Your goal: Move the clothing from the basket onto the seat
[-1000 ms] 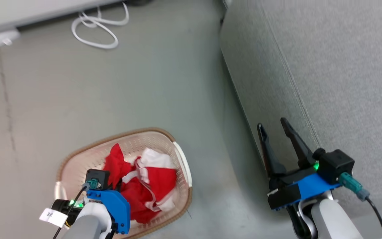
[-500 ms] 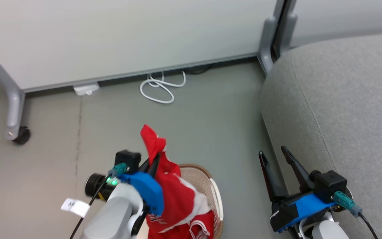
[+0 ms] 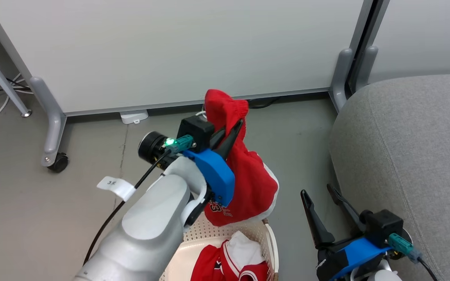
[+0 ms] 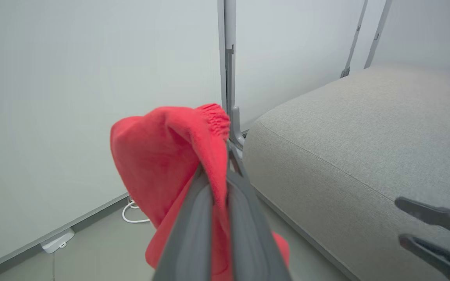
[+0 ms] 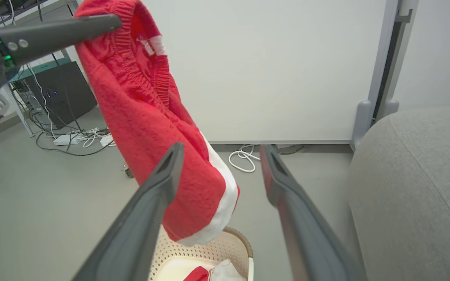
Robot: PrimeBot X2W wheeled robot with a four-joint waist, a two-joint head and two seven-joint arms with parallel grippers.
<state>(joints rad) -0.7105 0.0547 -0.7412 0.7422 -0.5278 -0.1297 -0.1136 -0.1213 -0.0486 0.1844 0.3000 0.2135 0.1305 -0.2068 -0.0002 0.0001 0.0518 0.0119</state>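
My left gripper [image 3: 237,125] is shut on the elastic waistband of a bright red garment with white trim [image 3: 250,177]. The garment hangs in the air above the basket [image 3: 270,239]. In the left wrist view the fingers pinch the red cloth [image 4: 162,156], with the seat [image 4: 346,136] to the right. More red and white clothing [image 3: 225,265] lies in the cream basket. The large light-grey seat [image 3: 412,148] stands at the right. My right gripper [image 3: 316,189] is open and empty beside the seat's front. Its own view looks at the hanging garment [image 5: 150,117] and the basket [image 5: 217,249].
White partition panels on grey wheeled feet [image 3: 55,160] stand behind. A white cable coil [image 5: 242,158] lies on the grey floor at the panel's base. A dark box and loose cables [image 5: 59,93] sit at the far left of the right wrist view.
My left gripper has risen out of the basket with the red garment, which now hangs clear above it. The head camera has tilted up. My right gripper has stayed open.
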